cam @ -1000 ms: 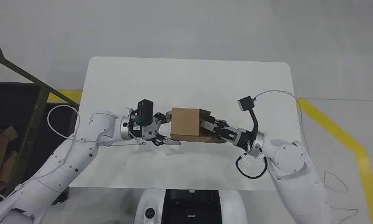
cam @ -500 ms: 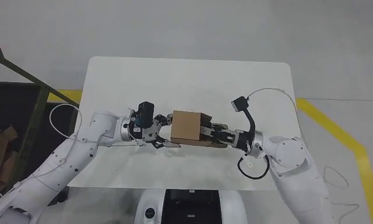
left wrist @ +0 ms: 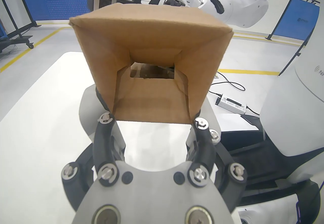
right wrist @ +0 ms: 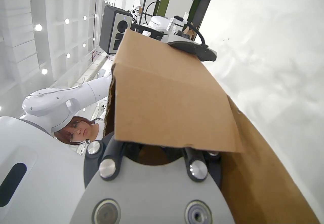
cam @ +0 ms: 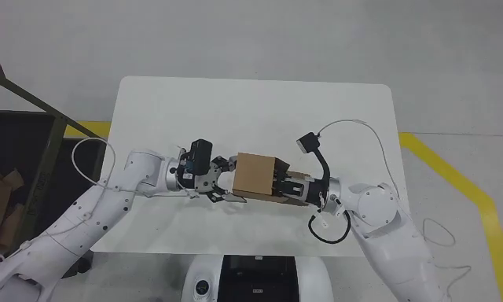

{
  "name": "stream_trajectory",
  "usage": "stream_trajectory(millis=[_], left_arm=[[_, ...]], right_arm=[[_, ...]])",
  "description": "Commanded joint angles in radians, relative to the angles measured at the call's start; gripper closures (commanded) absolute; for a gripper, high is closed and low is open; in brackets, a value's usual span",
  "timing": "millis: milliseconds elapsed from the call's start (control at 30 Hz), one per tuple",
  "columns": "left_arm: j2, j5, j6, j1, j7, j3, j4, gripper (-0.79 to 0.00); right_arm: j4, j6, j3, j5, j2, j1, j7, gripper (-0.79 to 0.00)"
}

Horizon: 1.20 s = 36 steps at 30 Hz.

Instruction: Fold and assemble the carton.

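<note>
The carton (cam: 255,174) is held low over the near middle of the surface (cam: 251,105), between the two grippers. The left gripper (left wrist: 153,121) is set at the carton's open mouth with its jaws apart, clamped on the carton. For the right gripper, hidden under a flap, the state of the jaws cannot be told. The tube could be skewed, or a flap creased, by an off-square push. The long axis is laid from gripper to gripper: the open end is pointed at the left gripper, the partly closed end at the right.
</note>
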Motion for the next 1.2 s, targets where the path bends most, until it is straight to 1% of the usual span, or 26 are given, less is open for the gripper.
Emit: stream_trajectory(millis=[0, 233, 500, 867, 967, 1167], left_arm=[[0.001, 0.001, 0.0, -0.004, 0.002, 0.006, 0.0, -0.323], [0.003, 0.003, 0.0, -0.015, 0.012, 0.018, 0.0, -0.323], [0.006, 0.005, 0.0, -0.019, 0.022, 0.025, -0.001, -0.32], [0.01, 0.009, 0.0, -0.019, 0.041, 0.02, 0.005, -0.299], [0.011, 0.011, 0.0, -0.017, 0.044, 0.022, 0.004, -0.299], [0.01, 0.012, 0.0, -0.02, 0.045, 0.027, 0.001, -0.289]], right_arm=[[0.003, -0.003, -0.01, 0.005, -0.001, 0.005, -0.005, 0.0], [0.011, -0.004, -0.042, 0.004, -0.001, 0.017, -0.016, 0.0], [0.009, -0.004, -0.051, 0.008, 0.002, 0.019, -0.026, 0.0], [-0.028, 0.016, -0.011, -0.021, 0.016, -0.012, -0.047, 0.0], [-0.028, 0.013, -0.039, -0.018, 0.014, -0.009, -0.052, 0.0], [0.006, 0.003, -0.11, -0.022, 0.003, 0.03, -0.08, 0.0]])
